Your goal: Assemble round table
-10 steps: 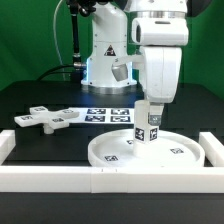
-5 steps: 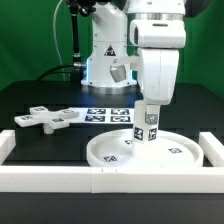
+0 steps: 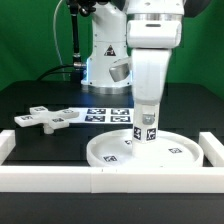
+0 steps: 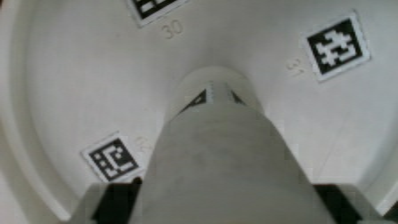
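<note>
Near the desk [image 3: 40, 95] edge closest to the exterior camera, we see the large round disc [image 3: 182, 150] lying flat just behind the white rim [image 3: 60, 177]. Over its centre the end effector [image 3: 147, 112] is clamped on the leg [image 3: 146, 130], which stands upright; dark fingers [image 4: 118, 200] press its upper end from both sides. The leg's lower end meets the disc's middle among the square tags, though we cannot tell whether it is seated. Toward the desk edge on the exterior view's left lies the cross-shaped foot piece [image 3: 45, 118], apart from the disc, with the marker board [image 3: 105, 113] beside it, just behind the disc.
</note>
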### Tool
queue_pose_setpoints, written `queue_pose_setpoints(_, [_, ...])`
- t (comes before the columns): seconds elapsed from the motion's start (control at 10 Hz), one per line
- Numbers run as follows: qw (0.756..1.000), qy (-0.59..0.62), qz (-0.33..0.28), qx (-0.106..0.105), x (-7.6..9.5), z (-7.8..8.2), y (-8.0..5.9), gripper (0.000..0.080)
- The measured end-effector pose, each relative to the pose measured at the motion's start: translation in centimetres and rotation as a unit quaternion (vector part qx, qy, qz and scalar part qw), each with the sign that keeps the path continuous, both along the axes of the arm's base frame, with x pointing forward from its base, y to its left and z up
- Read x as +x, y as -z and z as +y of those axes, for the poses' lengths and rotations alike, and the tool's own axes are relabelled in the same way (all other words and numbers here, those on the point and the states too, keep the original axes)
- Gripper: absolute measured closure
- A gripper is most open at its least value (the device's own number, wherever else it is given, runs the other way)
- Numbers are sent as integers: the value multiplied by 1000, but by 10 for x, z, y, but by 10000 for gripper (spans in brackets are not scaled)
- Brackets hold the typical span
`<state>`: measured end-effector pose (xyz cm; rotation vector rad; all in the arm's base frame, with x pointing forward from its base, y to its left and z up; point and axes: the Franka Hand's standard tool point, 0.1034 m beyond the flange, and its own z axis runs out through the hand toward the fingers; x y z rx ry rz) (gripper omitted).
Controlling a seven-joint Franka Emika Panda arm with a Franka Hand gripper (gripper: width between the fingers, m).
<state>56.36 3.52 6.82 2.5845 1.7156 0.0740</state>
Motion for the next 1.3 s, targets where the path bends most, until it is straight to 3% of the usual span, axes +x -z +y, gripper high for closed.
queue_pose_setpoints(0.5, [974, 226, -1, 15, -1, 4, 0, 386])
queue_pose_setpoints(1.0, [921, 387, 1, 29, -1, 6, 1, 386])
queue_pose_setpoints(1.3, [830, 556, 9, 51, -2, 4, 1, 386])
